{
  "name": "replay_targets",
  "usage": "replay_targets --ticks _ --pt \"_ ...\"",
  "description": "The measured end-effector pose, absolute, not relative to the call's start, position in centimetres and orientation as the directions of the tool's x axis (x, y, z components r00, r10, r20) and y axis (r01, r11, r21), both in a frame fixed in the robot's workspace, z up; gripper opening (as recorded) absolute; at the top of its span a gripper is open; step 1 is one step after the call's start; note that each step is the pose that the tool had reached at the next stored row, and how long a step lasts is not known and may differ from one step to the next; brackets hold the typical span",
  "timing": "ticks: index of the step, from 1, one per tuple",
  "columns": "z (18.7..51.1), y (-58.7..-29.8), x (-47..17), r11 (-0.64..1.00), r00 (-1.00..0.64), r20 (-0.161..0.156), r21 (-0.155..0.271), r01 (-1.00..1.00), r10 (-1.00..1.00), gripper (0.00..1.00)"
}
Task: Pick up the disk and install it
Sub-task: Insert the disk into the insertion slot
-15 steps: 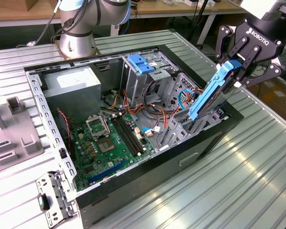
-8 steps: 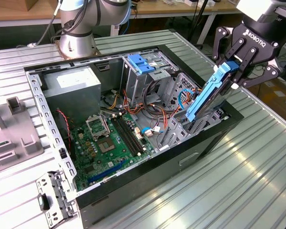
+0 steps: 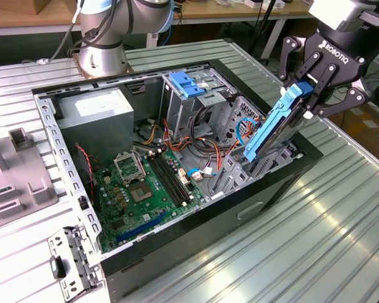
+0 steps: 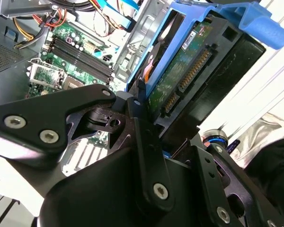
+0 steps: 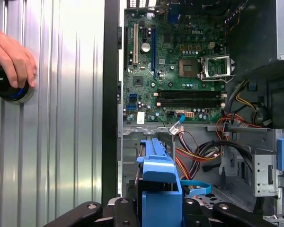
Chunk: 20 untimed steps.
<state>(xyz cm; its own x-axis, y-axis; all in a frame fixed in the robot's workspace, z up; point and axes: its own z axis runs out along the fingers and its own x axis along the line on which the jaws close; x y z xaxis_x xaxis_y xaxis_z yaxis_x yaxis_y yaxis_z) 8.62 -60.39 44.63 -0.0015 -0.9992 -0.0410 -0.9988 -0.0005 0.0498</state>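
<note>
At the exterior view's upper right, the gripper (image 3: 305,96) is clamped on the upper end of the disk (image 3: 270,129). The disk hangs tilted, its lower end dipping into the open computer case (image 3: 196,233) beside the grey drive cage (image 3: 239,172). In the first wrist view, a person's hand (image 5: 12,52) rests on a black round knob (image 5: 7,91) on the ribbed table (image 5: 61,142).

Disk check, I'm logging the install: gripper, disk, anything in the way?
Gripper shut on disk. Disk tilted, lower end at the drive cage in the open computer case. Loose cables beside the cage.
</note>
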Motion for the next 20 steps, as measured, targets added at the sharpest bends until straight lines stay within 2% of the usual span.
replay_targets --ticks 20 --pt "44.22 -60.39 8.03 -0.001 -0.002 -0.041 0.05 -0.999 -0.999 0.36"
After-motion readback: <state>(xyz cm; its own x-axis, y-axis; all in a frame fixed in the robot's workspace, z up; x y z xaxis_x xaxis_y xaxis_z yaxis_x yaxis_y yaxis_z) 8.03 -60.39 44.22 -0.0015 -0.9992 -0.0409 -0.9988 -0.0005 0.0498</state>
